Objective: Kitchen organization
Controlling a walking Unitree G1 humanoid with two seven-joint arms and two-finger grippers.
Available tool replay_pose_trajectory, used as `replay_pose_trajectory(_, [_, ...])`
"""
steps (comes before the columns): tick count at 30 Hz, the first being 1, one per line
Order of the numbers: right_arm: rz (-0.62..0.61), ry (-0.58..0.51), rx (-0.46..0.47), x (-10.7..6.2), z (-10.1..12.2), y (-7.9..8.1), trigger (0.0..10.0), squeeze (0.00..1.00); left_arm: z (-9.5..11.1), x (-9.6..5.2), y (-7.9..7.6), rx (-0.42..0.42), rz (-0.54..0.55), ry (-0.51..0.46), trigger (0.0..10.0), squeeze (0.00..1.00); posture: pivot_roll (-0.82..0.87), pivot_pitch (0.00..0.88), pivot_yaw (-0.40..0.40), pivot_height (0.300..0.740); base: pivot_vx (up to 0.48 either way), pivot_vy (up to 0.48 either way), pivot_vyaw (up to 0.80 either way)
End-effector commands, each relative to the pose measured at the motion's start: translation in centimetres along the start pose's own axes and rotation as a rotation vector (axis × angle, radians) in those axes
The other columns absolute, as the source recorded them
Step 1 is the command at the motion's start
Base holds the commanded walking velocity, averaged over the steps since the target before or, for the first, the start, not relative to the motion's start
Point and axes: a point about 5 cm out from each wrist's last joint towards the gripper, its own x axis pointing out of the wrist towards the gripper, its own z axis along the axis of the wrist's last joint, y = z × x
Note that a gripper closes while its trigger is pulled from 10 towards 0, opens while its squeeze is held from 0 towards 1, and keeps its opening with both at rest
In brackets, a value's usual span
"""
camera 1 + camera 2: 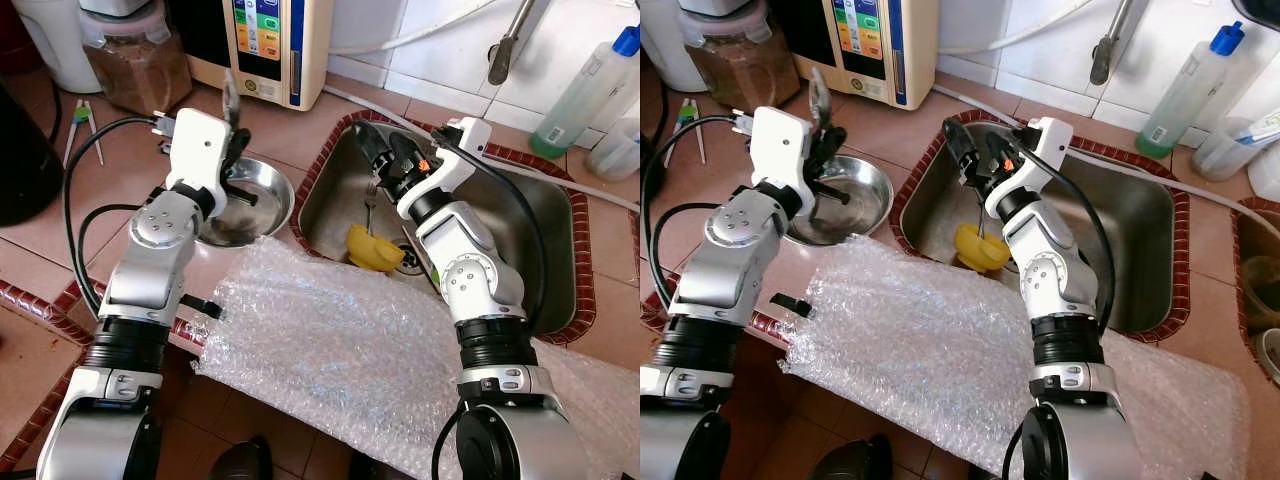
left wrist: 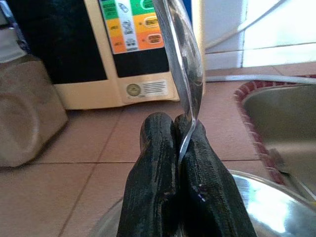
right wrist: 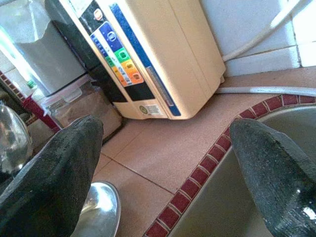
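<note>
Head pair looks steeply down from above my arms onto the bench (image 1: 300, 130) and sink (image 1: 545, 215). Left wrist camera sits close behind my left claw (image 2: 178, 129), facing the water appliance (image 2: 126, 49). Right wrist camera, low by the sink rim, shares that appliance.

Left gripper (image 2: 180, 126) raised at far left, fingers (image 2: 153, 163) pressed together on a spoon (image 2: 182, 64). Right gripper (image 1: 388, 152) extended far at centre, fingers (image 3: 54, 168) spread wide apart.
</note>
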Motion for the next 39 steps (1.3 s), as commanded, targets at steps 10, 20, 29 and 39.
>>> replay_pose_trajectory(10, [-0.004, -0.007, -0.030, -0.2, 0.3, -0.1, 10.0, 0.00, 0.0, 0.1, 1.4, 0.142, 0.088, -0.031, 0.0, 0.00, 0.05, 0.159, -0.053, 0.740, 0.000, 0.000, 0.00])
replay_pose_trajectory(20, [0.089, -0.062, 0.058, 0.1, 1.2, 1.2, 10.0, 0.00, 1.5, 0.6, -2.7, 0.233, 0.028, -0.182, 0.0, 0.00, 0.05, 0.153, -0.058, 0.740, 0.000, 0.000, 0.00])
replay_pose_trajectory(29, [0.273, -0.116, 0.162, -0.2, 3.0, 3.0, 10.0, 0.00, 0.9, 0.6, -5.2, 0.335, -0.040, -0.207, 0.0, 0.00, 0.04, 0.145, -0.062, 0.740, 0.000, 0.000, 0.00])
replay_pose_trajectory(39, [0.411, 0.005, 0.176, -0.9, 1.8, 4.8, 10.0, 0.00, 0.4, 0.8, -6.4, 0.522, -0.102, -0.209, 0.7, 0.00, 0.05, 0.139, -0.063, 0.740, 0.000, 0.000, 0.00])
